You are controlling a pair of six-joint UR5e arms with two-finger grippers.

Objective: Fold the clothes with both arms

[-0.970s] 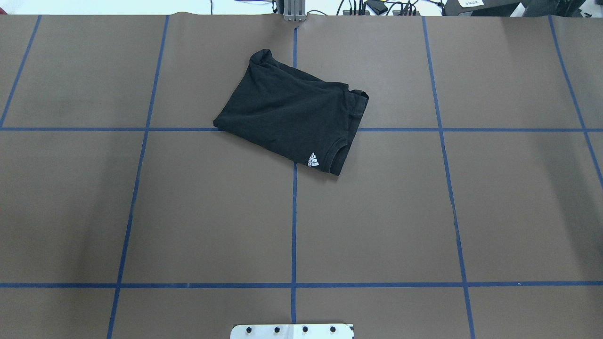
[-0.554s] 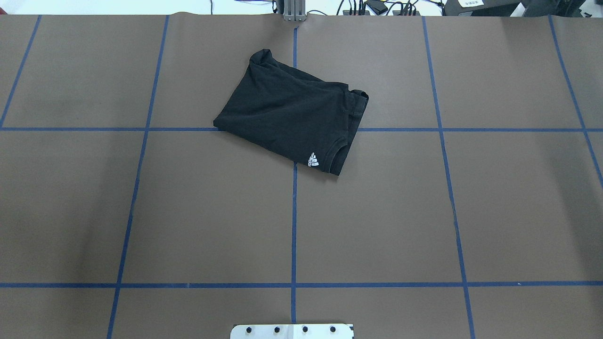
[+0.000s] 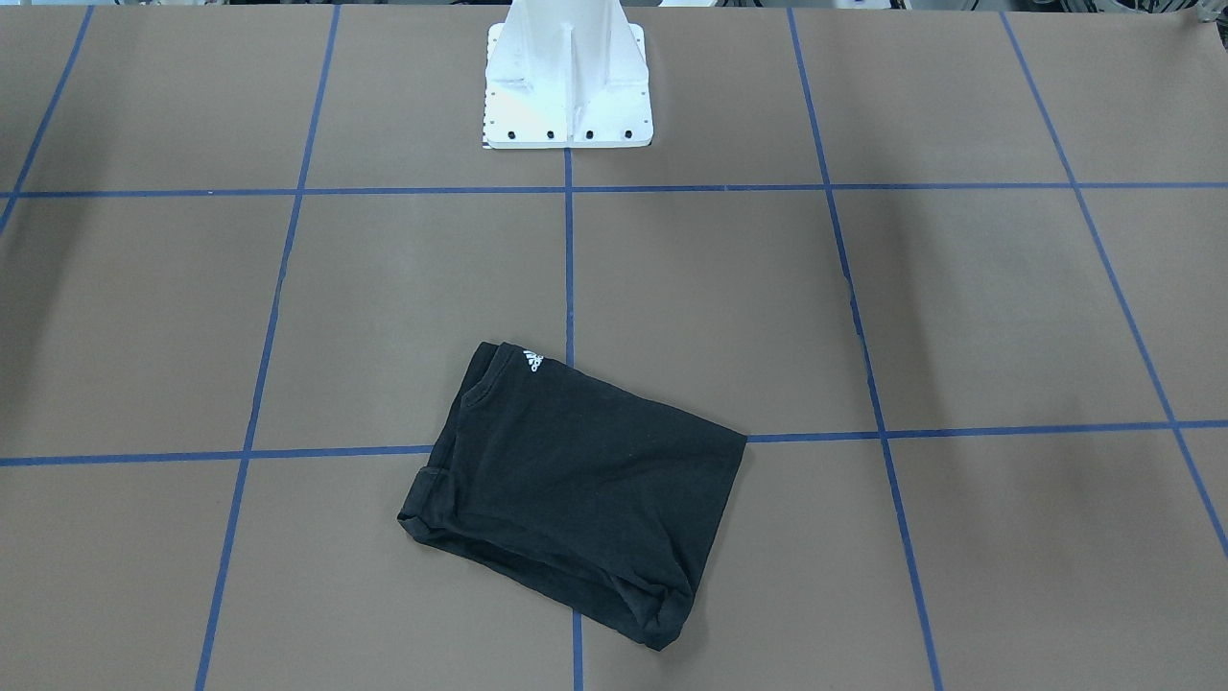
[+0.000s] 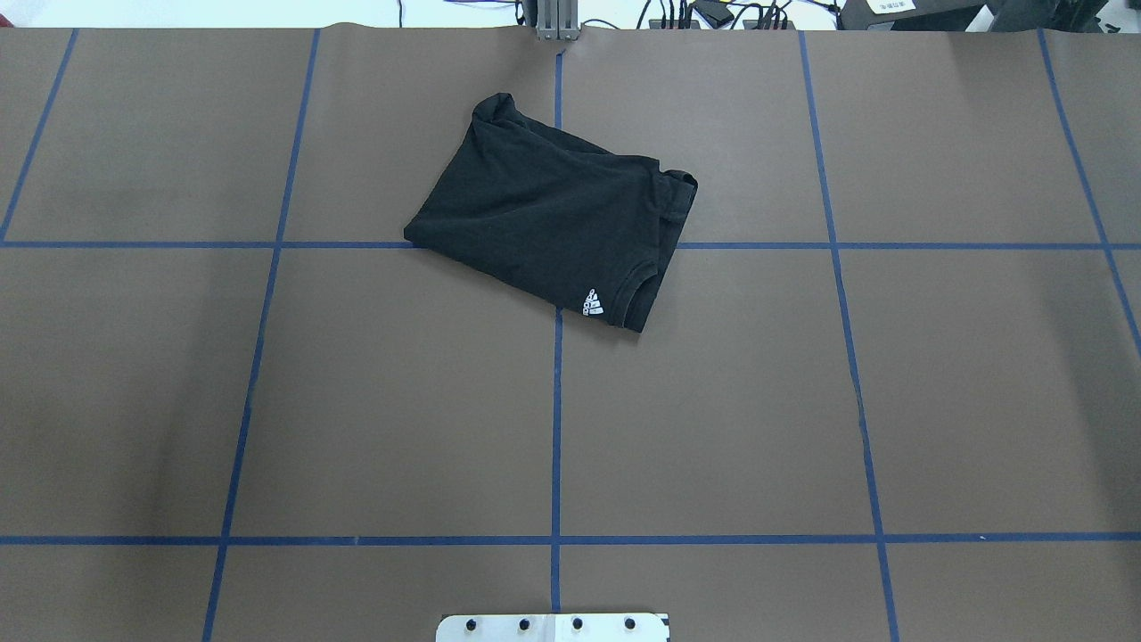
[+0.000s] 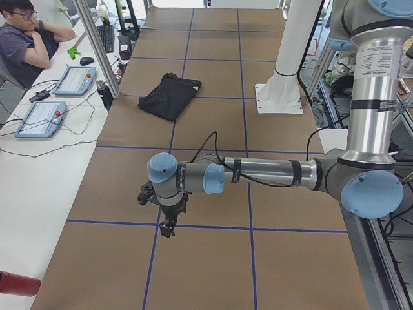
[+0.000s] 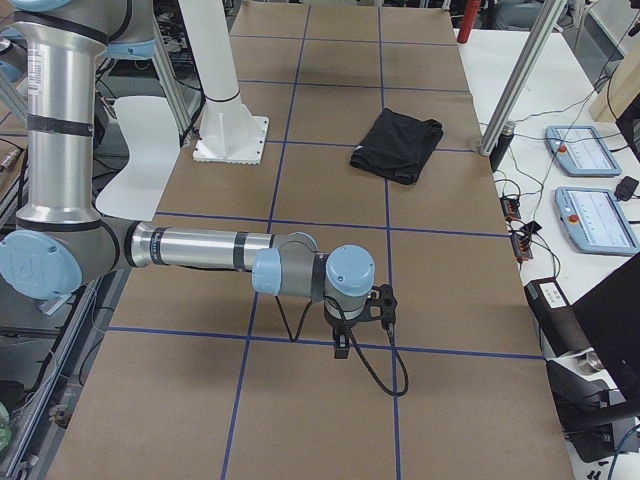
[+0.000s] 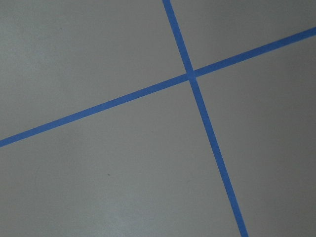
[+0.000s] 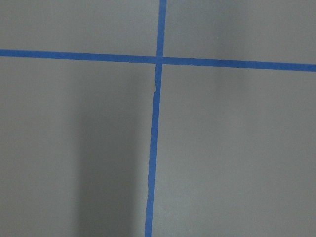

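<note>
The black T-shirt (image 4: 553, 214) lies folded into a compact, tilted rectangle on the brown table, across the centre line. A small white striped logo (image 4: 592, 302) shows at its near corner. The shirt also shows in the front view (image 3: 576, 480) and both side views (image 5: 169, 95) (image 6: 397, 145). The left gripper (image 5: 168, 229) hangs over the table far from the shirt, seen only in the left side view. The right gripper (image 6: 340, 345) hangs likewise at the other end. I cannot tell whether either is open or shut. Both wrist views show only table and blue tape.
The white pedestal base (image 3: 568, 77) stands at the robot's side of the table. Blue tape lines (image 4: 556, 428) divide the brown surface into squares. An operator (image 5: 26, 45) sits by control tablets (image 5: 40, 118) on a white bench beyond the far edge.
</note>
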